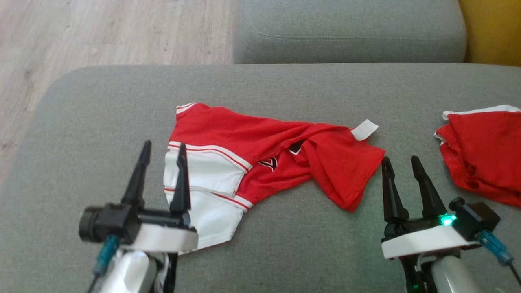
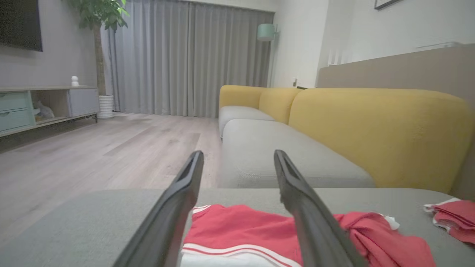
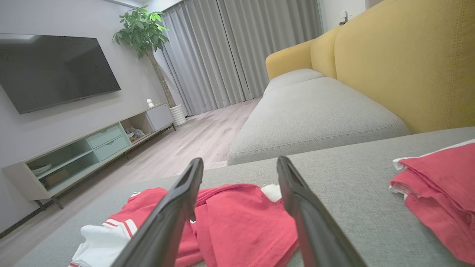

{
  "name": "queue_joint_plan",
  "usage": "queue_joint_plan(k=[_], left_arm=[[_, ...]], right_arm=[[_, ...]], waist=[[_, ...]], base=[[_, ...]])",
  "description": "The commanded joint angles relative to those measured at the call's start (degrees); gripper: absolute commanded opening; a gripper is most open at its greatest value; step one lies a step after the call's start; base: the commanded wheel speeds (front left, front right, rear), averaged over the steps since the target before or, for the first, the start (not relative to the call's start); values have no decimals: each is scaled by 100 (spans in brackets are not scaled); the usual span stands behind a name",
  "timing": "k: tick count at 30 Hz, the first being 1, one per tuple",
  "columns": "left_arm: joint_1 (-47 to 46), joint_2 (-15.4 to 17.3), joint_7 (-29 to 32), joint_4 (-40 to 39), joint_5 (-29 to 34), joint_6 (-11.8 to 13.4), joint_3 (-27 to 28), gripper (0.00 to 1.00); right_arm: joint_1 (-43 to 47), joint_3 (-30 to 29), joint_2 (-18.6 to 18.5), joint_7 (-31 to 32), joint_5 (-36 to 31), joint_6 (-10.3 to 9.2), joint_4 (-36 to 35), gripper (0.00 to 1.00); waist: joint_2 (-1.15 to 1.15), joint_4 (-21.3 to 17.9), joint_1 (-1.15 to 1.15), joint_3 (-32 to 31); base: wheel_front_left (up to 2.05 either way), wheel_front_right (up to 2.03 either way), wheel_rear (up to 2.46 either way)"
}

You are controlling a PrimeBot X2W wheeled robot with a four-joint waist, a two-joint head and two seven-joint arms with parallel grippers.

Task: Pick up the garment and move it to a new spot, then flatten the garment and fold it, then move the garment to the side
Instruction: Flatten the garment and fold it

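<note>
A red garment (image 1: 260,150) with white striped sleeves lies crumpled on the grey cushion (image 1: 81,134), its white part toward me. My left gripper (image 1: 162,148) stands open over the garment's white left edge, nothing between its fingers. My right gripper (image 1: 401,162) is open too, just off the garment's right red corner, above bare cushion. The left wrist view has the garment (image 2: 237,230) low between and beyond the open gripper (image 2: 237,157). From the right wrist the garment (image 3: 237,218) lies just ahead of the open gripper (image 3: 239,165).
A second red garment (image 1: 484,150) lies folded at the cushion's right edge. Beyond is another grey seat cushion (image 1: 350,32) with a yellow backrest (image 2: 374,126). Wooden floor (image 1: 101,32) runs along the left, with a TV cabinet (image 3: 92,148) and a potted plant (image 3: 148,37) farther off.
</note>
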Motion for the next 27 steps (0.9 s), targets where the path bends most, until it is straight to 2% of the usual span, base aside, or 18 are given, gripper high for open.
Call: queue_joint_plan(k=[1,7,16,27], left_arm=[[64,-39,-35,-122,120,-83,314,100],[175,-386,-36,-80,426,-432,616,100],[159,-701,-36,325,731,-928,919,100],[83,-913,-37,545,955,-1226,1090,100]], right_arm=[[-173,137,-18,-62,-76,-4,-165,100],[-193,194,-18,-49,-407,-4,186,100],[-551,402,-18,499,-1111,-4,1142,100],[-784,427,-18,554,-1208,-4,1748,100]], waist=[[0,-2,0,33],[0,43,0,151],[0,189,0,394],[0,280,0,528]], base=[[0,0,0],[0,0,0],[0,0,0],[0,0,0]])
